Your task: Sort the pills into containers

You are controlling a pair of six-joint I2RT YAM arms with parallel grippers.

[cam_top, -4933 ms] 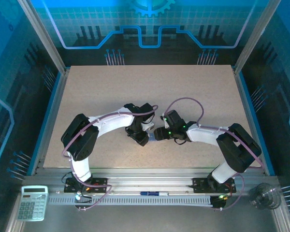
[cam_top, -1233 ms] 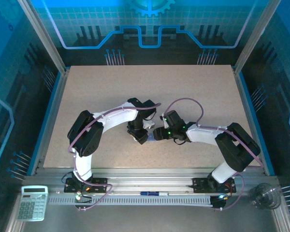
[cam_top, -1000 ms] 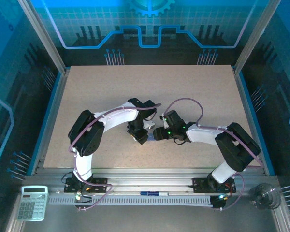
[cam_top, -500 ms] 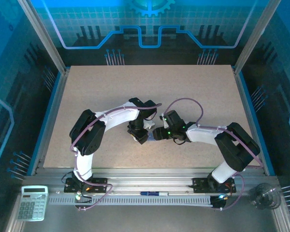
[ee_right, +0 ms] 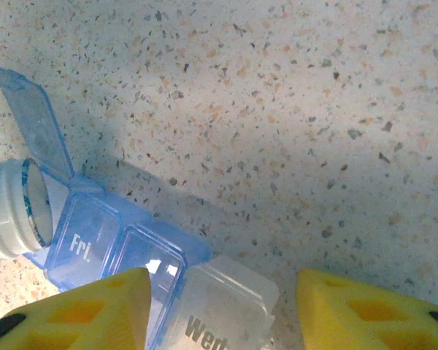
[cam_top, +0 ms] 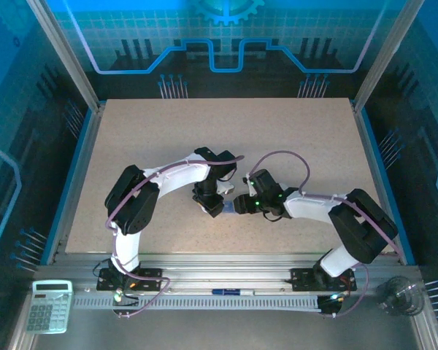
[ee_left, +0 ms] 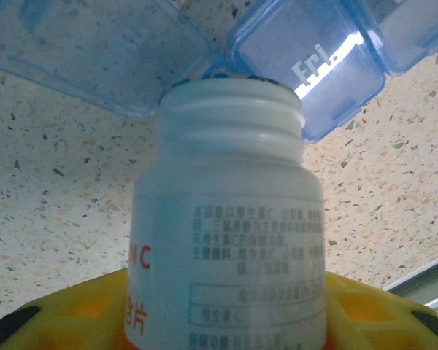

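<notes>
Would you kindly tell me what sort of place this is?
Probably a robotics lab test cell: an aluminium frame with blue printed panels encloses a speckled table, with a left arm and right arm bolted on.

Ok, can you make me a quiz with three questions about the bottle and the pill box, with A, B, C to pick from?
1. Where is the mouth of the white bottle?
A) right beside the flipped-up lid of the pill box
B) inside a cup
C) under a cloth

2. What colour is the pill box?
A) red
B) see-through blue
C) green

3. How is the bottle's top?
A) capped
B) open, with no cap
C) taped shut

Answers:
1 A, the right wrist view shows the mouth next to the raised lid, by the "Fri." compartment.
2 B, both wrist views show blue plastic you can see through.
3 B, the bare screw threads and the hollow mouth show.
</notes>
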